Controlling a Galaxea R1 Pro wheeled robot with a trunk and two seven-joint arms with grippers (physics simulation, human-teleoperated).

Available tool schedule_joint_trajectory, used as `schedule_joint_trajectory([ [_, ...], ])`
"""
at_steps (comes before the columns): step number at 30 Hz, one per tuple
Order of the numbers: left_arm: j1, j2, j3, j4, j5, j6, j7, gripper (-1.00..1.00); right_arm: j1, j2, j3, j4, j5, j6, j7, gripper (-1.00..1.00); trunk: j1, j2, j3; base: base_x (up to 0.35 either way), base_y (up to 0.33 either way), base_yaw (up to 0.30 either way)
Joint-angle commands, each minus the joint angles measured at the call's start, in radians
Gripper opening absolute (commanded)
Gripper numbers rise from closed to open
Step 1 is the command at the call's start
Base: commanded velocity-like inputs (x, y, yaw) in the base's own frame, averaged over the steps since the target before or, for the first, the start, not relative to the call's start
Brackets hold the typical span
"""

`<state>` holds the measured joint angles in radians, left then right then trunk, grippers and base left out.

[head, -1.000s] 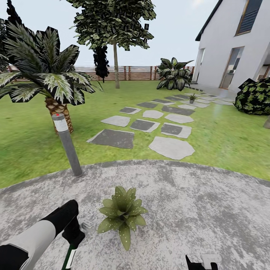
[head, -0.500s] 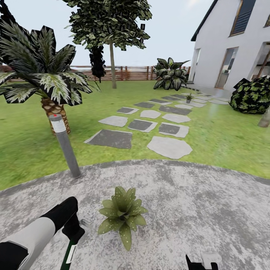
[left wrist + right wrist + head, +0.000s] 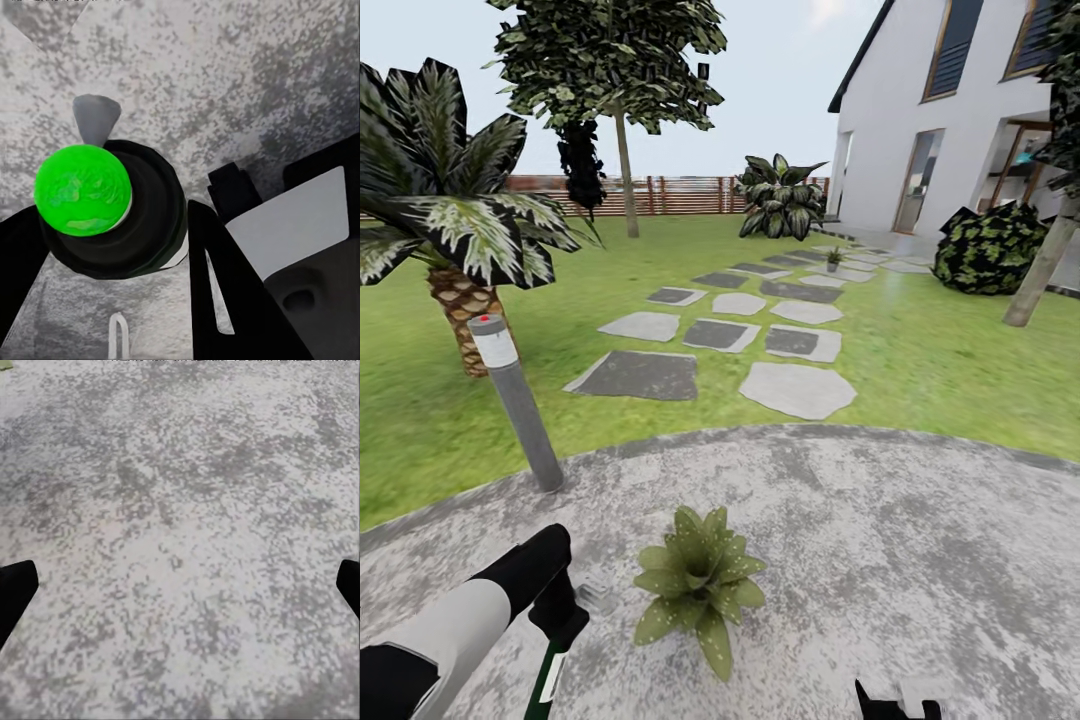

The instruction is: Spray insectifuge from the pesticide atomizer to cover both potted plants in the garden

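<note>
The left end effector [image 3: 557, 625] is at the near left edge of the round paved patio [image 3: 880, 560], its fingers closed around the pesticide atomizer [image 3: 546, 682], which hangs below the grip with its pale label visible. In the left wrist view the atomizer [image 3: 112, 210] appears as a dark round body with a bright green disc on its end, clamped between the black fingers [image 3: 225, 300]. The right end effector [image 3: 897, 703] is at the near right edge of the patio; in the right wrist view its fingertips [image 3: 15, 589] are spread wide with only paving between them.

The nearer potted plant [image 3: 700, 587] stands on the patio just beside the left end effector. A grey bollard lamp [image 3: 517, 402] stands at the patio's far left edge. Stepping stones [image 3: 797, 388] cross the lawn [image 3: 950, 370]. The second potted plant [image 3: 834, 259] stands at the far end of the stones, before the house.
</note>
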<state>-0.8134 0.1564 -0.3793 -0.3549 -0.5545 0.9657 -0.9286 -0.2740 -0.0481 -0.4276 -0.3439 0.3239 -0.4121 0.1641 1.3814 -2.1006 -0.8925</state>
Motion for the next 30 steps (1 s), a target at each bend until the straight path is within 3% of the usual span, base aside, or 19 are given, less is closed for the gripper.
schedule_joint_trajectory([
  [1, 0.000, 0.000, -0.001, -0.002, -0.010, 0.002, -0.010, -1.00, -0.001, 0.001, -0.008, 0.000, 0.004, -0.004, 0.008, 1.00, 0.000, 0.000, -0.001, 0.188, 0.270, -0.006],
  [7, -0.001, -0.001, -0.001, -0.004, -0.009, 0.001, -0.012, -1.00, -0.001, 0.001, -0.009, 0.000, 0.004, -0.004, 0.007, 1.00, 0.000, 0.000, -0.001, 0.007, 0.009, 0.000],
  [15, -0.019, -0.001, 0.000, -0.119, -0.006, 0.010, -0.019, -1.00, -0.002, 0.001, -0.010, 0.000, 0.004, -0.004, 0.007, 1.00, 0.000, 0.000, -0.001, 0.000, 0.000, -0.139],
  [22, -0.033, -0.001, -0.001, -0.122, -0.002, 0.011, -0.022, -1.00, -0.001, 0.001, -0.010, 0.000, 0.004, -0.004, 0.008, 1.00, 0.000, 0.000, -0.001, 0.000, 0.000, -0.260],
  [30, -0.024, 0.001, -0.009, -0.110, -0.005, 0.011, -0.022, -1.00, -0.002, 0.001, -0.010, 0.000, 0.004, -0.004, 0.007, 1.00, 0.000, 0.000, -0.001, 0.000, 0.176, -0.014],
])
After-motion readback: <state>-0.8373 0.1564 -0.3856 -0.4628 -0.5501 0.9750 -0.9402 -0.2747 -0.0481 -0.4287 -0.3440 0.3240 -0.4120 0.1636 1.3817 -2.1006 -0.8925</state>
